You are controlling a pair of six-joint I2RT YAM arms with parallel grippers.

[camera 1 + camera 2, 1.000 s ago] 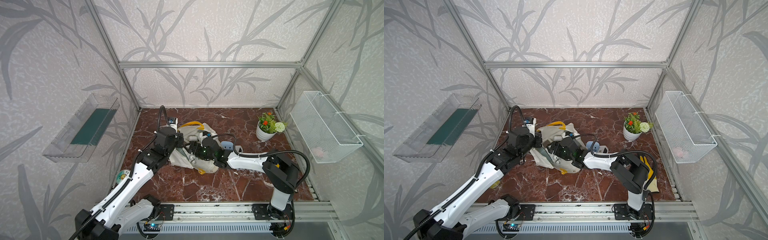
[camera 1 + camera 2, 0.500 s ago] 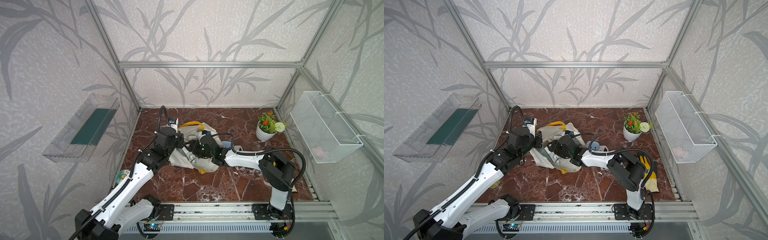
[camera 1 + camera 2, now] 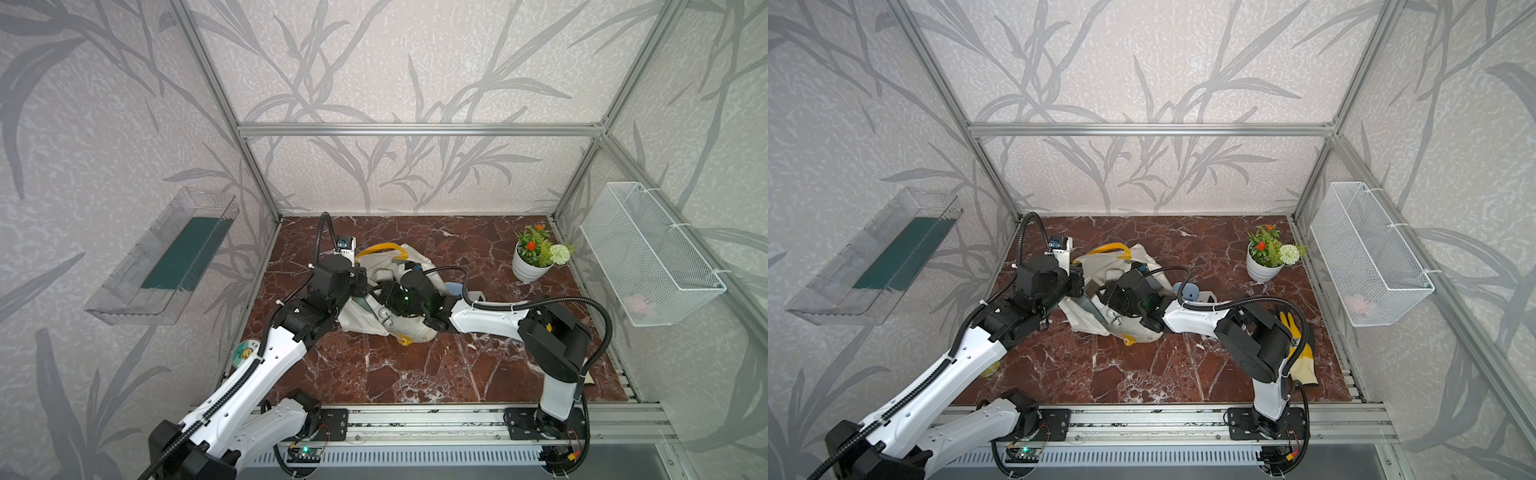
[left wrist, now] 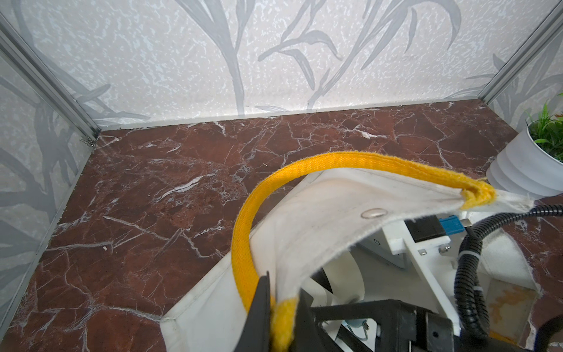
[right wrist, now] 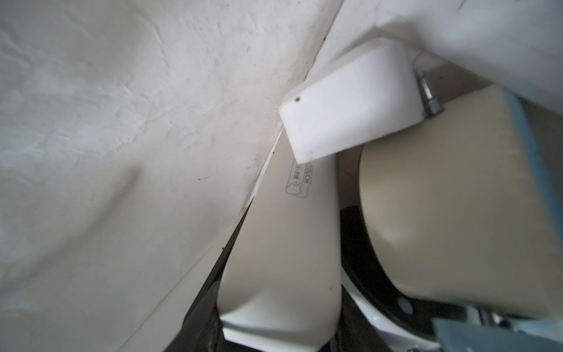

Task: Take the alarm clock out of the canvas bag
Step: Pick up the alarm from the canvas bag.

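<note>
Cream canvas bag (image 3: 357, 318) slumped on marble bench (image 3: 415, 374), L hand (image 4: 281, 307) pinched shut on bag's yellow rim patch, R hand (image 3: 384, 293) inside bag mouth, grip can't tell, pale alarm clock (image 5: 286, 237) inside bag beside R hand

Both top views are bright and evenly lit with soft shadows on the tabletop (image 3: 415, 365), while the right wrist view inside the canvas bag (image 5: 122, 106) is dimmer and blurred nearby.
</note>
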